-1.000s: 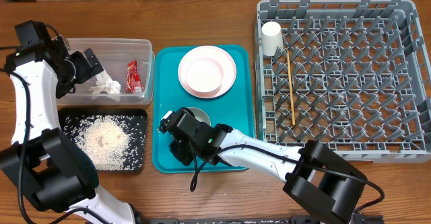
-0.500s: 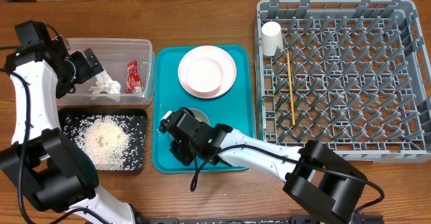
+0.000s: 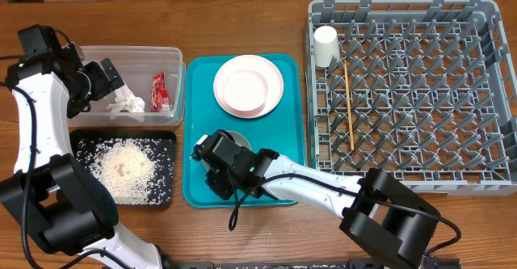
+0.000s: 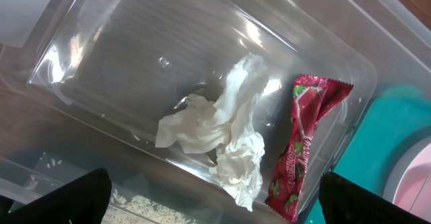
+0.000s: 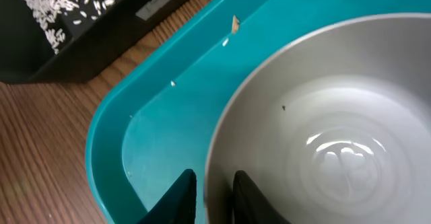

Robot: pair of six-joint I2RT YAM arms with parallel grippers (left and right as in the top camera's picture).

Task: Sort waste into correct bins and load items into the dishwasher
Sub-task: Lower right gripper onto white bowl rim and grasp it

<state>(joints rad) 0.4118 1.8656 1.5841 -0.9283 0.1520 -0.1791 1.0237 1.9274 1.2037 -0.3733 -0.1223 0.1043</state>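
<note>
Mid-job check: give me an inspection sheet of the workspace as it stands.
Surface: wooden table.
Job's things: tissue and red wrapper in clear tub; rice on black tray; pink plate and grey bowl on teal tray; white cup and one chopstick in dish rack.
Clutter: stray rice grains on teal tray.
Grippers: left gripper open above the tub; right gripper closing on the bowl's rim, one finger inside, one outside.
Cables: black cable hangs from the right arm across the teal tray's near edge.
Surroundings: nothing seen.

White arm links [image 3: 29,117] between black joints [image 3: 39,41]; thin black cable [image 3: 232,212]; dark pincer fingers [image 5: 182,196]
</note>
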